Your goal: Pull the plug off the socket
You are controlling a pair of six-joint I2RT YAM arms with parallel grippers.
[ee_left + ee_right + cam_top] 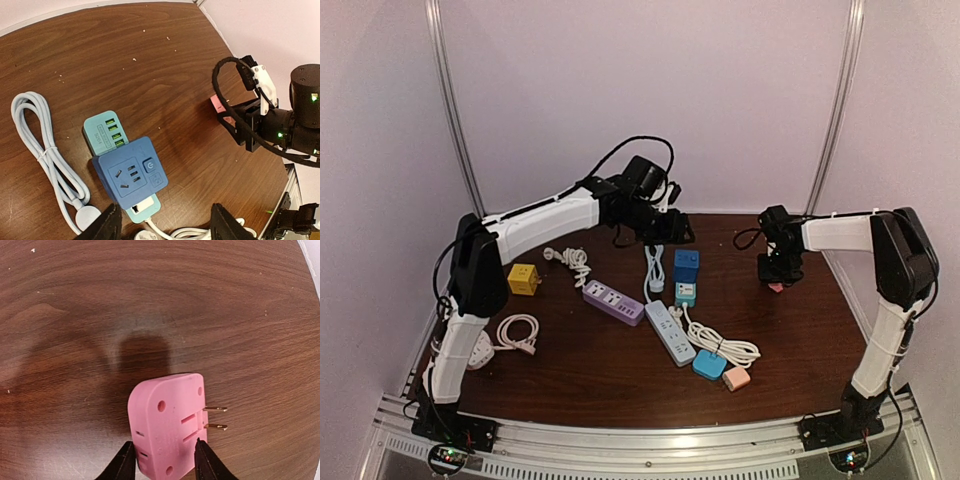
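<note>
Top view: we counted two strips, a purple power strip (613,302) and a white power strip (670,332), at the worktop (800,340) centre.

Left wrist: the left hand (165,220) stood released over one blue socket cube (131,172).

Right wrist: the right hand (162,460) was open around one pink plug (167,425), its two prongs (215,409) bare, near the right edge.

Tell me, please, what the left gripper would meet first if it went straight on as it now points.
Probably the blue cube socket, lying just ahead of the open left gripper; depth is unclear, so this is a guess.
</note>
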